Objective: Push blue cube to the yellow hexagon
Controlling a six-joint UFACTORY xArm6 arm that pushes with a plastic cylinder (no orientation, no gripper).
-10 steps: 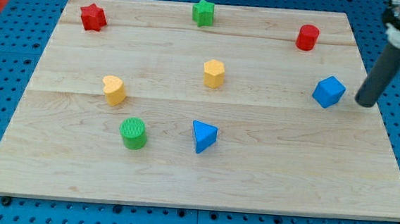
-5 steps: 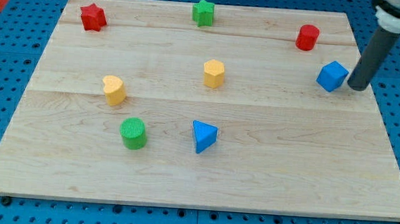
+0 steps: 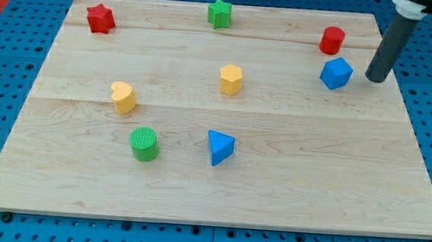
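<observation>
The blue cube point(image 3: 336, 73) sits on the wooden board at the view's upper right, just below the red cylinder point(image 3: 331, 40). The yellow hexagon point(image 3: 231, 79) stands near the board's middle, well to the left of the cube. My tip point(image 3: 374, 78) is to the right of the blue cube, with a small gap between them.
A yellow heart point(image 3: 123, 97) and a green cylinder point(image 3: 144, 143) stand at the left of centre. A blue triangle point(image 3: 219, 146) lies below the hexagon. A red star point(image 3: 100, 18) and a green star point(image 3: 220, 13) are along the top. The board's right edge point(image 3: 407, 111) is near my tip.
The blue cube has slid up and to the left, towards the red cylinder. My tip has moved up and to the left behind it.
</observation>
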